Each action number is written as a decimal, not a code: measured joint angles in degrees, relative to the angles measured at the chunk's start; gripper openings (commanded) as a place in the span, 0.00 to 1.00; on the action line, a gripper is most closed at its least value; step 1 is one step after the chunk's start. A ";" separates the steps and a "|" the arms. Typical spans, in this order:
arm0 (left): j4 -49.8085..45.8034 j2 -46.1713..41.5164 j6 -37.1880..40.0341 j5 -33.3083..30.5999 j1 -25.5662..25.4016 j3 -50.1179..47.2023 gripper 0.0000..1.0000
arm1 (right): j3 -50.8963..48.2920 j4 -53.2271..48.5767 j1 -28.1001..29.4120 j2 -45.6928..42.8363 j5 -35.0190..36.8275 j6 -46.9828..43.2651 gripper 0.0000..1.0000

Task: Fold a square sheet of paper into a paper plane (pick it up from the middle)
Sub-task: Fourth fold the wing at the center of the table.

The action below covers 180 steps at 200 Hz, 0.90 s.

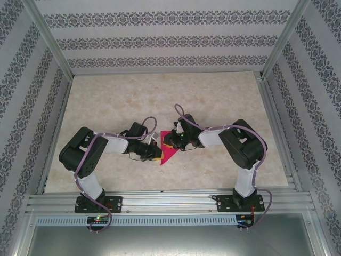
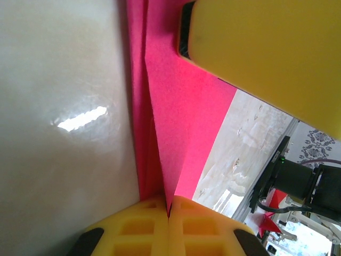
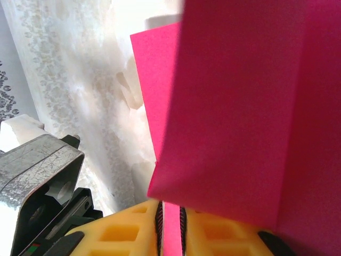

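- One table, pale with a marbled look. It is boxed in by three walls papered in grey ornamental bands. One aluminium rail runs along the near edge.
- Two arms, black and white, each trailed by a purple cable. The left arm is bolted at about 7 o'clock on the table and the right arm at about 5 o'clock. Both bend inward and meet near the table's middle.
- One paper sheet, magenta-pink and already creased. From above it shows as a narrow wedge with its sharp tip toward 6 o'clock, just on the 6 o'clock side of the table's centre, between the two claws. I cannot tell whether it touches the tabletop. In the left wrist view the paper sheet shows layered folds running into the fingers. In the right wrist view the paper sheet hangs as a broad flap over a second layer.
- Two claws with yellow fingers, the left one gripping the paper.
  - The left gripper sits at 9 o'clock of the paper. Close up, the left gripper is pressed together on the paper's folded edge.
  - The right gripper sits at about 12 o'clock of the paper. Close up, the right gripper is part open with a thin strip of paper between its pads.
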 measured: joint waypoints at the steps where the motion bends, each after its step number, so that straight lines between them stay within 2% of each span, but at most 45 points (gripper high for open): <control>1: -0.02 0.00 0.00 0.00 0.00 0.00 0.01 | 0.00 0.00 0.00 0.00 -0.02 0.00 0.19; 72: 1.49 -0.02 -0.59 0.20 0.22 -0.76 0.00 | 0.26 -0.79 -1.99 -3.10 -0.24 -0.17 0.19; 180: 5.16 -0.15 -3.15 0.52 0.33 -2.38 0.00 | 3.17 -0.81 -1.07 0.35 -2.40 -1.03 0.19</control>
